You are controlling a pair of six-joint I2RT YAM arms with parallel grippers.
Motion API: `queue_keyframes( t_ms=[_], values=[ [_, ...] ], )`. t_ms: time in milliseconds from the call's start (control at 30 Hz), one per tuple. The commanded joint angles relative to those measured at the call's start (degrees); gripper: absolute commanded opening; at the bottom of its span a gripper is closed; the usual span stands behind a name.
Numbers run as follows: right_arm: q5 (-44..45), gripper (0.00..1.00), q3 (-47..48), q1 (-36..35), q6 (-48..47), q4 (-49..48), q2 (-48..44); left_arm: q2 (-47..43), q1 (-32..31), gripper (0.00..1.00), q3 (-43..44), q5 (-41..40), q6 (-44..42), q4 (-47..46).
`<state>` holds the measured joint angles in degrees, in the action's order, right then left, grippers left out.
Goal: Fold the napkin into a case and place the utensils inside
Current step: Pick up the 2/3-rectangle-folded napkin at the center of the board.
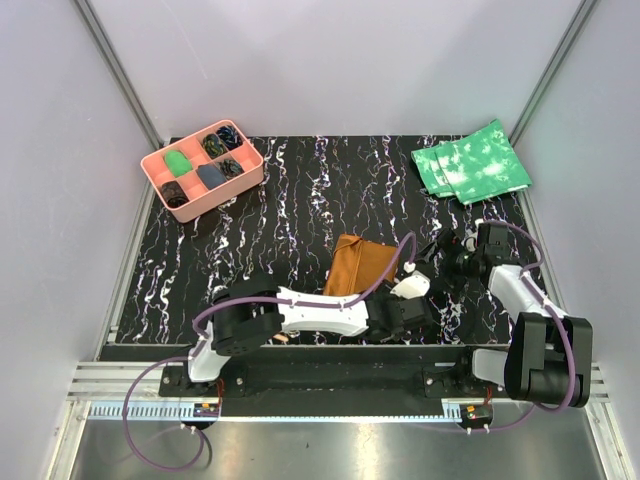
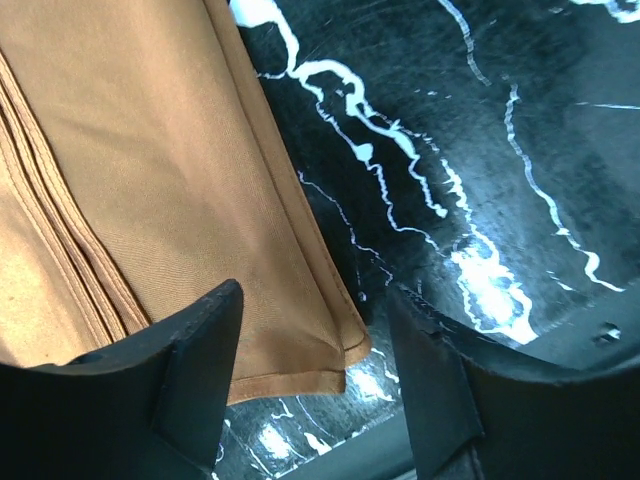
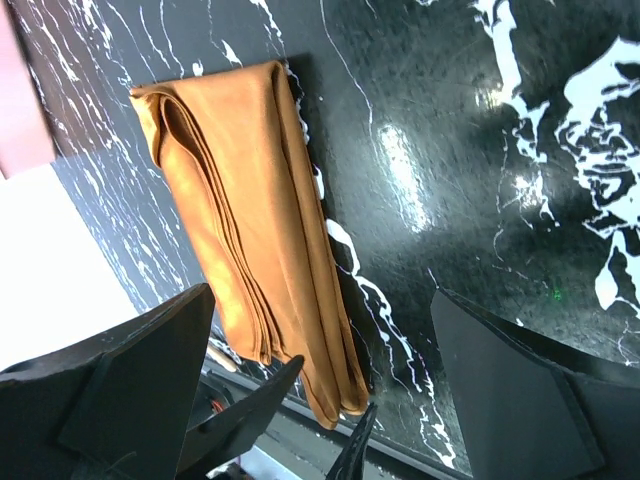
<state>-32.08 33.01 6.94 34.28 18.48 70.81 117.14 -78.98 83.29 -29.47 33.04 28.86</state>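
Note:
The napkin [image 1: 358, 266] lies folded into a narrow rust-brown case of several layers on the black marbled mat. Its near corner [image 2: 330, 350] sits low between the fingers of my left gripper [image 2: 312, 300], which stands open astride it without pinching it. My left gripper [image 1: 388, 297] reaches in from the left at the cloth's near right end. My right gripper [image 3: 320, 300] is wide open above the mat, looking along the case [image 3: 250, 200], and hangs just right of it [image 1: 438, 254]. No fork shows. A small orange-tan tip [image 1: 283, 338] peeks from under the left arm; what it is I cannot tell.
A pink plastic tray [image 1: 157, 166] with filled compartments stands at the back left. Green mottled cloths [image 1: 470, 160] lie at the back right. Grey walls close in the mat [image 1: 300, 200] on three sides, and the arms' base rail runs along the near edge.

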Motion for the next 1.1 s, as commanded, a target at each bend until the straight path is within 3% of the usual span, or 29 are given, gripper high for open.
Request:
queue_keyframes(
  t_ms=[0, 233, 400, 500, 733, 1067],
  values=[
    [0.61, 1.0, 1.79, 0.36, -1.5, 1.56, 1.44, 1.68, -0.74, 0.59, 1.79, -3.22, 2.56, 1.11],
    [-0.52, 1.0, 1.88, 0.36, -2.38, 0.77, 3.63, 1.25, -0.82, 0.4, 0.39, -2.78, 3.18, 1.46],
    [-5.88, 1.0, 3.2, 0.27, -5.72, 0.24, 9.52, -0.94, -0.39, 0.1, -0.05, -1.47, 1.77, 1.55],
    [-8.53, 1.0, 1.54, 0.27, -4.93, -3.09, 9.27, -4.98, 1.72, 0.04, -1.54, 2.83, 2.12, 0.68],
    [-10.99, 0.98, 0.38, -2.37, -3.35, -9.24, 10.66, -12.2, 5.76, 0.01, -6.29, 13.21, 3.61, -3.11],
    [-11.96, 0.84, -1.02, -8.43, 3.95, -22.08, 19.54, -15.19, 7.17, 0.0, -6.38, 15.85, 3.35, -2.93]
  ],
)
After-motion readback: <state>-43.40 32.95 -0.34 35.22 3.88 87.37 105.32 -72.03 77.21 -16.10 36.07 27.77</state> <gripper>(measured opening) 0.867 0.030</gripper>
